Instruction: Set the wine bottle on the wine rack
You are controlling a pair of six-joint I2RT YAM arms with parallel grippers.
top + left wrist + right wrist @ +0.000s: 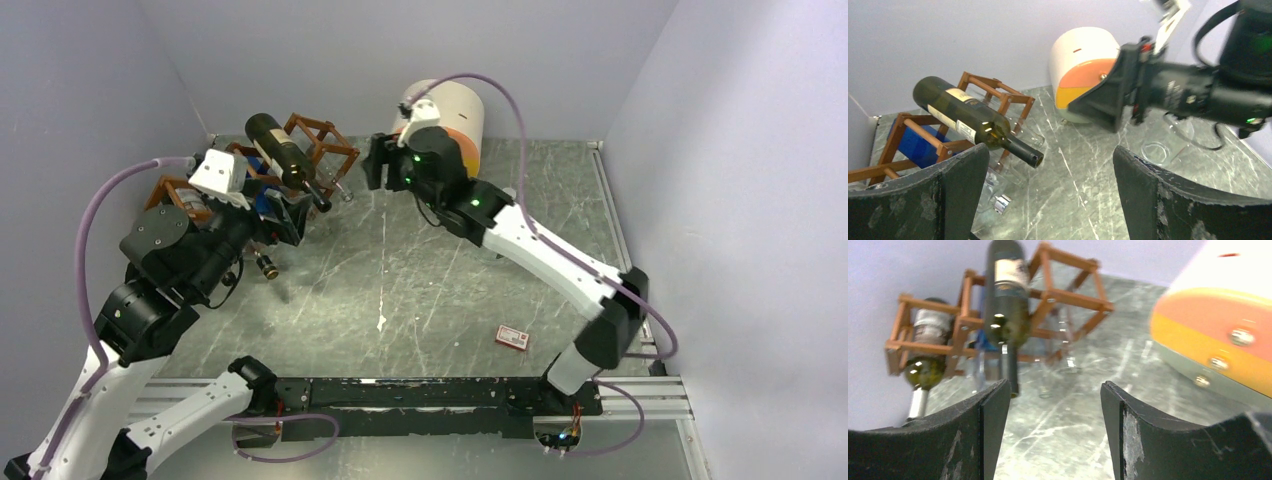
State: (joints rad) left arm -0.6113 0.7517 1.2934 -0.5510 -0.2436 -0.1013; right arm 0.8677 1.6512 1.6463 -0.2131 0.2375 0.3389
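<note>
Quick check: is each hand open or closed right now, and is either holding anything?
Left hand: open wide, holding nothing.
Right hand: open, nothing between its fingers.

Right hand (1054, 387): two black, scuffed fingers (990, 435) stand apart at the bottom edge. Nothing lies between them but the grey-green marbled bench (1073, 440).

Upper left: a reddish-brown wooden lattice wine rack (1073, 294) of thin sticks. A dark green glass wine bottle with a pale label (1007, 300) rests tilted on the rack's upper sticks, neck pointing toward the hand. A second dark bottle (925, 347) sits in the leftmost cell, its silvery neck sticking out.

Something blue (982, 337) shows behind the sticks; cannot tell what. Blurred clear glassware (1068, 357) lies in the rack's lower cells, necks sticking out.

Right: a round cream-and-orange cabinet (1218, 325) with small metal knobs, apart from the rack. A pale lilac wall (908, 265) is behind.
</note>
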